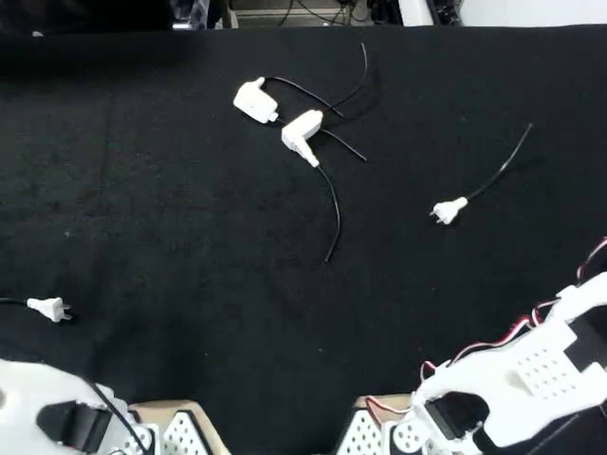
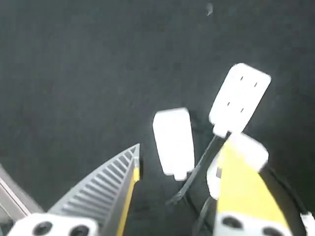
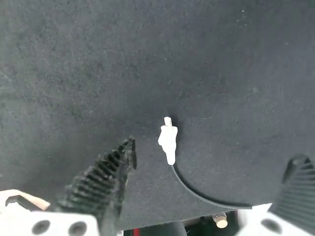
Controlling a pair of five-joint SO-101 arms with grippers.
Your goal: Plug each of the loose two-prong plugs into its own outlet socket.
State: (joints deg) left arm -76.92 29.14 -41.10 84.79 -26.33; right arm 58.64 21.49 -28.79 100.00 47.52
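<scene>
Two white outlet sockets (image 1: pixel 256 100) (image 1: pixel 303 135) lie close together at the far middle of the black table, with thin black cables trailing from them. One loose two-prong plug (image 1: pixel 450 209) rests at the right, another plug (image 1: pixel 47 307) near the left edge. Both arms sit at the near edge, far from these sockets. My left gripper (image 2: pixel 183 146) is open, and other white sockets show beyond its fingers. My right gripper (image 3: pixel 215 151) hangs open above a white plug (image 3: pixel 168 137), which lies untouched between the spread fingers.
Black cables (image 1: pixel 332 213) curl from the sockets toward the table's middle. A black cloth (image 1: pixel 171 209) covers the whole table. The left arm's body (image 1: pixel 47 408) and the right arm's body (image 1: pixel 531 379) occupy the near corners.
</scene>
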